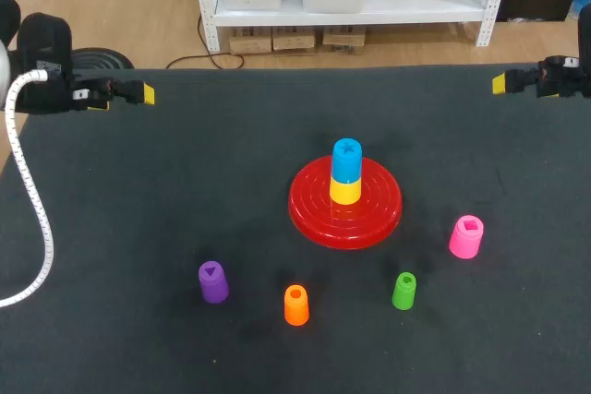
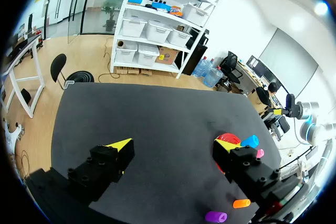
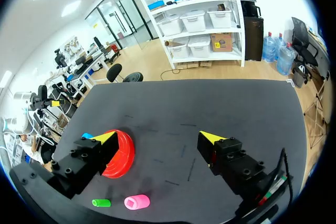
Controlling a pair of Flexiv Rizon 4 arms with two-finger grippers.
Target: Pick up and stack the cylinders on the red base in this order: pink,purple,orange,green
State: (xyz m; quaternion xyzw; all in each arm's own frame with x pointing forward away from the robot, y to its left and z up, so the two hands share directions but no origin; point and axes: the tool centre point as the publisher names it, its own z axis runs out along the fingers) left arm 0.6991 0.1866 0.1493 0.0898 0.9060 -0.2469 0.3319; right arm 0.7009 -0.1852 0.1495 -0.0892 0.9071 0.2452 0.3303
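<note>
So here's the setup: the red base (image 1: 309,211) sits about mid-table on the dark table (image 1: 138,191), with a yellow cylinder (image 1: 345,192) on it and a blue cylinder (image 1: 347,160) stacked on top of that (neither colour is in the order list, mind you). None of the four wanted pieces is on the base. The pink cylinder (image 1: 466,236) stands near the base on the robot's right. The purple cylinder (image 1: 213,281), orange cylinder (image 1: 295,305) and green cylinder (image 1: 404,291) stand in a loose row along the near side, all apart from each other, with orange in the middle.

Both arms are parked well away from all this. The left gripper (image 2: 173,144) hangs over the far left corner, fingers spread wide with nothing between them. The right gripper (image 3: 158,137) is out at the far right edge, also wide open and holding nothing.
</note>
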